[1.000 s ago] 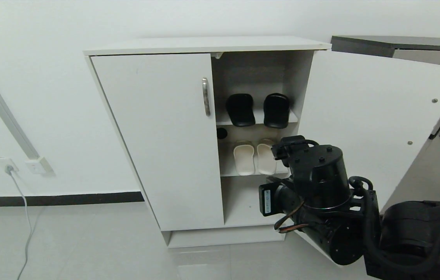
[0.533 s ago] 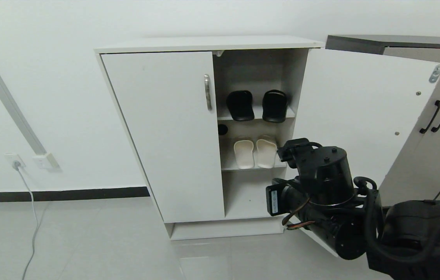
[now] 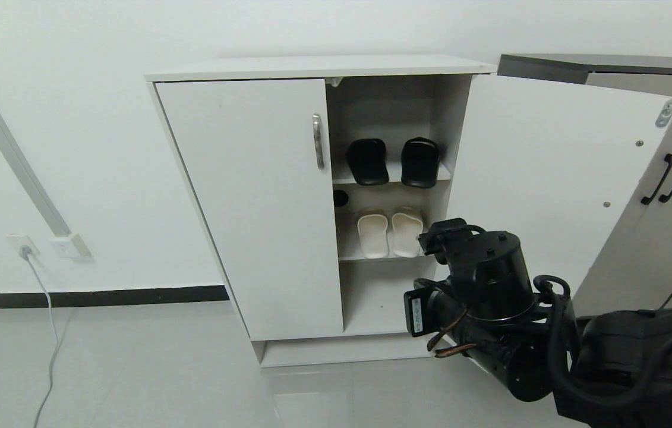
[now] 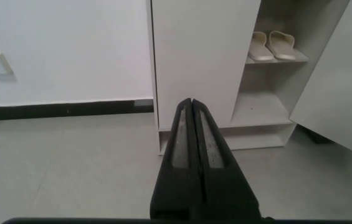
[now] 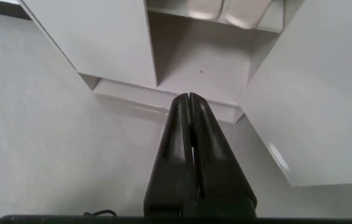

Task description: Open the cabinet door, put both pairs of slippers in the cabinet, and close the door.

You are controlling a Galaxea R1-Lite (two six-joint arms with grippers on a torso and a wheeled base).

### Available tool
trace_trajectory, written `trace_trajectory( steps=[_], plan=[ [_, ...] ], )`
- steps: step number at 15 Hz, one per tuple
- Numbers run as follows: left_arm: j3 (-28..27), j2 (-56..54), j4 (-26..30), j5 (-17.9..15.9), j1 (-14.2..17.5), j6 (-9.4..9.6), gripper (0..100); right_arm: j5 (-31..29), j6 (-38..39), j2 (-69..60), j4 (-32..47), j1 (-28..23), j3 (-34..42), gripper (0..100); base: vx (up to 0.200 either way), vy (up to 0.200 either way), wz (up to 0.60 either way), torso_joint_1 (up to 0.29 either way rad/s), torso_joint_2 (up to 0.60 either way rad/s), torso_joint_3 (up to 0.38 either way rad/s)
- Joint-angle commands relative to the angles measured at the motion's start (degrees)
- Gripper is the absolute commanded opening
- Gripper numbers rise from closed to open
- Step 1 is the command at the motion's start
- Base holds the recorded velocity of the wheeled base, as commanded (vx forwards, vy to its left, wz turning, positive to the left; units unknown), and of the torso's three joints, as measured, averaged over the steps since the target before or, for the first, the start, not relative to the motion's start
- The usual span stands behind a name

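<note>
head view: the cabinet (image 3: 312, 66) is seen with its right door (image 3: 549, 172) swung wide open and its left door (image 3: 252, 208) shut.
right gripper (image 5: 190, 97): fingers are pressed together and nothing is held; it is pointed at the floor just before the cabinet's bottom compartment, near the open door.
left gripper (image 4: 191, 101): closed flat and empty, held over floor well short of the cabinet.
black slippers (image 3: 366, 161): set side by side on the top shelf, beyond the right gripper.
white slippers (image 3: 372, 235): set side by side on the middle shelf.
</note>
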Motion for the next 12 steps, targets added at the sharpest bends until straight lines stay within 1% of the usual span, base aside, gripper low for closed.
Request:
trace_trajectory(
  steps=[1, 5, 6, 9, 12],
  plan=[
    [0.01, 0.02, -0.01, 0.04, 0.00, -0.02, 0, -0.01, 0.07, 0.64, -0.03, -0.11, -0.08, 0, 0.000, 0.000, 0.00, 0.000, 0.00, 0.000],
    [0.01, 0.02, -0.01, 0.04, 0.00, -0.02, 0, -0.10, -0.01, 0.99, -0.03, -0.11, -0.08, 0, 0.000, 0.000, 0.00, 0.000, 0.00, 0.000],
    [0.01, 0.02, -0.01, 0.04, 0.00, -0.02, 0, -0.10, -0.01, 0.99, -0.03, -0.11, -0.08, 0, 0.000, 0.000, 0.00, 0.007, -0.12, -0.134],
    [0.01, 0.02, -0.01, 0.04, 0.00, -0.02, 0, -0.10, -0.10, 0.99, -0.03, -0.20, -0.08, 0, 0.000, 0.000, 0.00, 0.006, -0.19, -0.318],
    [0.01, 0.02, -0.01, 0.04, 0.00, -0.02, 0, -0.10, -0.01, 0.99, -0.03, -0.20, -0.08, 0, 0.000, 0.000, 0.00, 0.033, -0.51, -0.372]
  ],
)
